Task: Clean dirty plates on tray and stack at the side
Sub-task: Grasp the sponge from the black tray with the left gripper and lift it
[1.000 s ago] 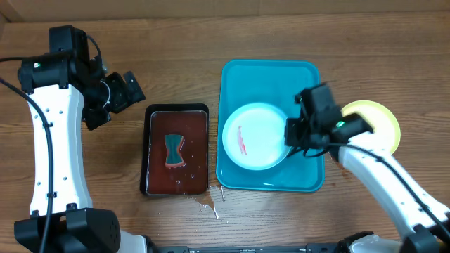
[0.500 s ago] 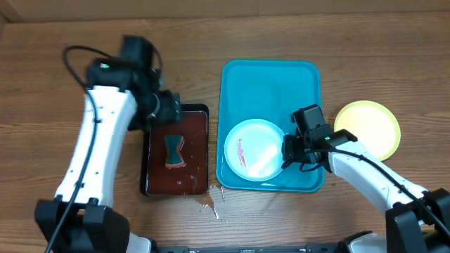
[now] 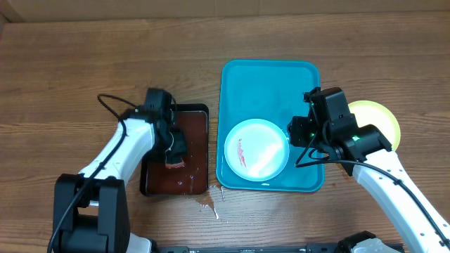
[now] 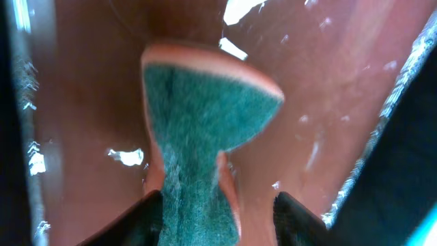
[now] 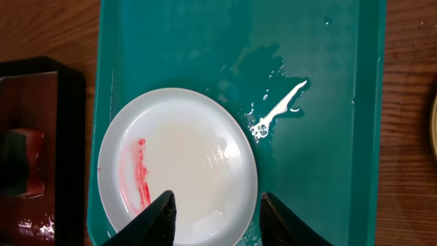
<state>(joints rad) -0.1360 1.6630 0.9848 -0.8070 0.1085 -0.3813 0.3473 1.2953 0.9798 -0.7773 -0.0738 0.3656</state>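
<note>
The sponge-fetching step of the cleaning is judged to be in hand. The left hand (image 4: 218, 205) is lowered into the black tray (image 3: 195, 165). Its fingers are spread open on either side of the narrow waist of the green sponge (image 4: 205, 116), and nothing is gripped yet. The next move calls for the fingers to be closed on that waist and the sponge to be lifted clear of the wet red-brown floor. It is then to be carried across to the white plate (image 5: 177, 167).

That plate is found inside the turquoise tray (image 3: 267, 84), toward its near left corner, and a red streak (image 5: 140, 174) is seen on its left half. The right hand (image 5: 218, 205) is held above the plate's near right edge with fingers parted and empty. Whether the rim is touched cannot be told. A steadying grip on the rim is probably wanted before scrubbing.

Two plates are counted. One is the white plate on the tray. The other is a yellow-green plate (image 3: 383, 116) set on the desk (image 3: 84, 77) just right of the tray, partly hidden by the right arm. A third plate is not seen. One sponge, two trays and two arms are counted.
</note>
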